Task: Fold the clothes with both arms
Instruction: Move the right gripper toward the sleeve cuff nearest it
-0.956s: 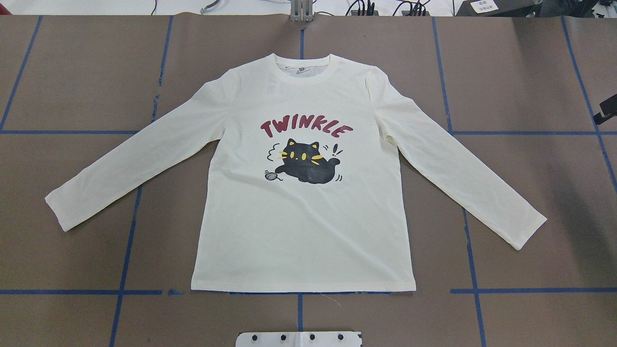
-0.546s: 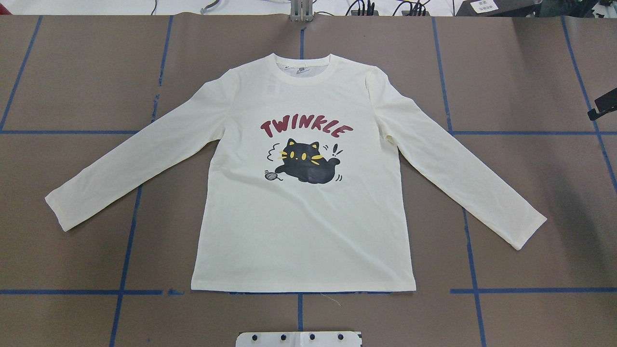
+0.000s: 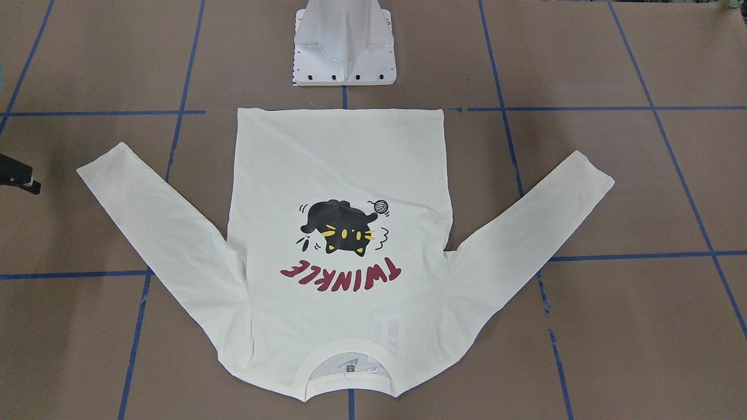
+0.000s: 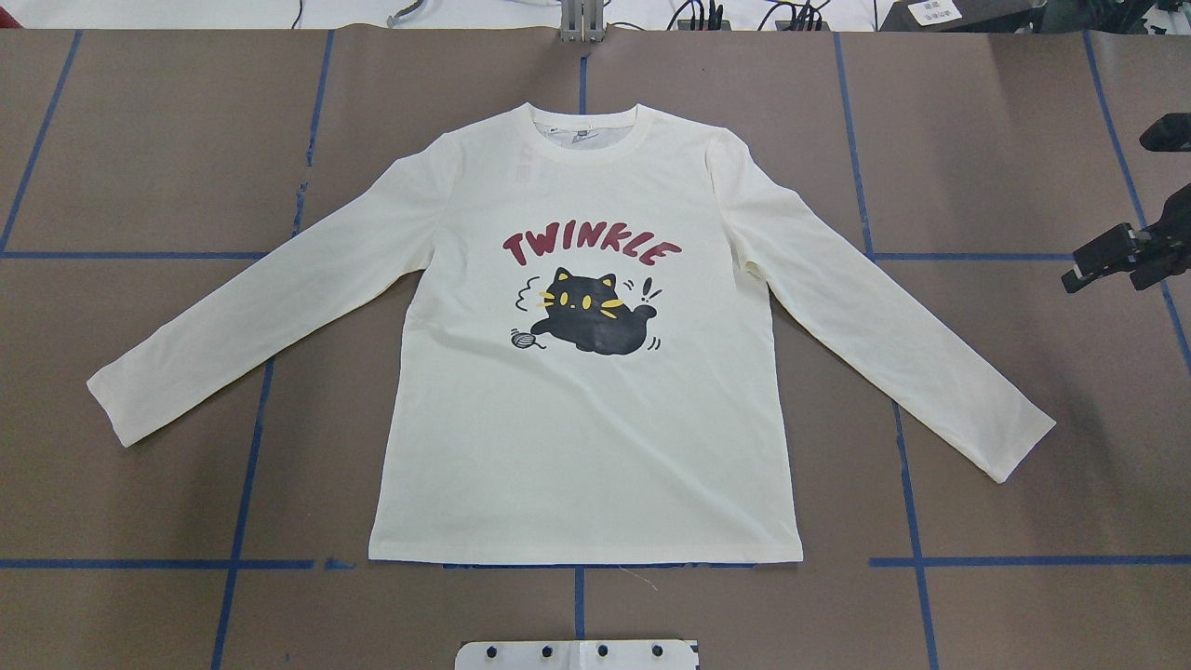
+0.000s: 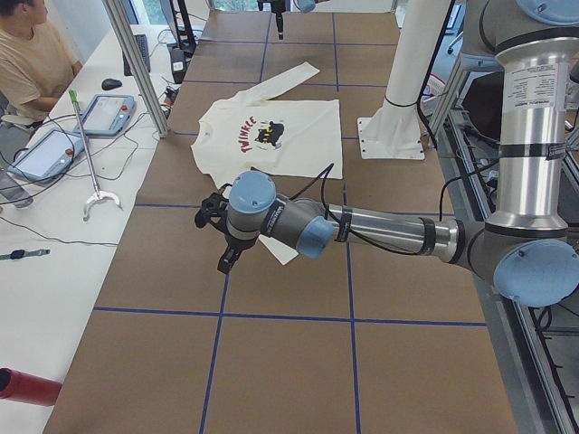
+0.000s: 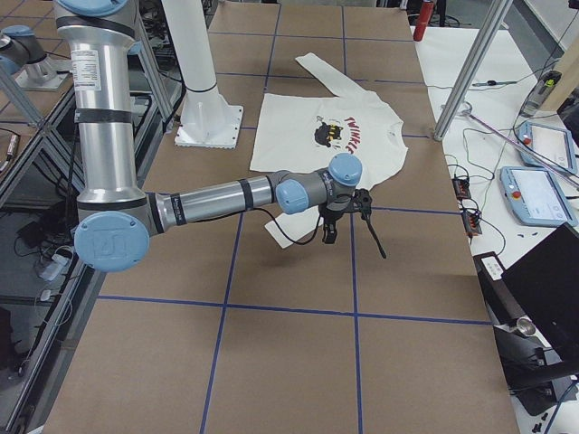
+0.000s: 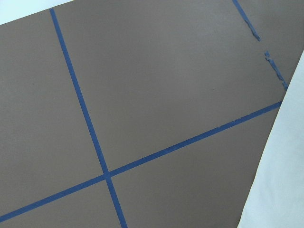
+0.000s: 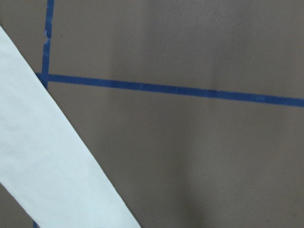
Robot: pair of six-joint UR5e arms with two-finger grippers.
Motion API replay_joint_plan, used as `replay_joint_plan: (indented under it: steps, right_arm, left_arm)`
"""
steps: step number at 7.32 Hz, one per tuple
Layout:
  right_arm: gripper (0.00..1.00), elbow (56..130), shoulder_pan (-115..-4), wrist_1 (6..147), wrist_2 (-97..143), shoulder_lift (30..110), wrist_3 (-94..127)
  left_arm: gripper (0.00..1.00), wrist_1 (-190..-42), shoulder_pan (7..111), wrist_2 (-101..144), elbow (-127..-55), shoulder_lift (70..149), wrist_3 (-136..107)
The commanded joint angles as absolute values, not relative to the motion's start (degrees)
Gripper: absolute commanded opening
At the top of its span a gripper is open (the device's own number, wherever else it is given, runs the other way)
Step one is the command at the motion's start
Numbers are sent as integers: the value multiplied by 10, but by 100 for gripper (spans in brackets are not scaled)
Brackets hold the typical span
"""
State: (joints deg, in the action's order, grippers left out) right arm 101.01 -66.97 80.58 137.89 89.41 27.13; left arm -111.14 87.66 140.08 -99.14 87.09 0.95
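Shirt: the cream long-sleeved T-shirt (image 4: 595, 437) is laid flat on the brown worktop (image 4: 140, 140), print side up, in the middle of the blue tape grid (image 4: 916, 484)
Long axis: the body runs straight from the robot's side to the far side
Heading: the ribbed collar (image 4: 583, 130) is pointed away from the robot; the hem is turned toward the white pedestal base (image 3: 344, 46) and lies along a tape line
Print: the red TWINKLE lettering (image 4: 593, 247) is read upright from the robot's side, with the black cat (image 4: 595, 321) below it
Sleeves: the left sleeve (image 4: 270, 307) and the right sleeve (image 4: 893, 326) are spread outward, slanting back toward the robot, cuffs well apart
Right claw (image 4: 1112, 256): held over bare worktop beyond the right sleeve, apart from the cloth; its two black prongs are seen spread, nothing between them
Left claw (image 5: 220, 237): held above the worktop near the left cuff; it is spread
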Motion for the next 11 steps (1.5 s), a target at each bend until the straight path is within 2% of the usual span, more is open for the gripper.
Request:
replay_joint_plan:
  steps: [1, 2, 3, 5, 10, 11]
  right_arm:
    - [90, 1030, -555, 572, 1286, 982, 516]
    - [84, 1018, -535, 476, 1279, 997, 620]
    - [85, 1018, -520, 463, 1274, 1013, 641]
    - [85, 1016, -519, 461, 1274, 1045, 643]
    - [84, 967, -501, 457, 1277, 1037, 640]
    - [75, 965, -501, 458, 1277, 1032, 642]
  left_arm:
    - [100, -1122, 876, 1418, -983, 869, 8]
    - [100, -1122, 876, 1418, -983, 869, 8]
    - [100, -1122, 876, 1418, -982, 868, 8]
    - [100, -1121, 876, 1418, -982, 868, 7]
    - [100, -1122, 876, 1419, -982, 867, 6]
    - [100, -1122, 876, 1419, -984, 866, 6]
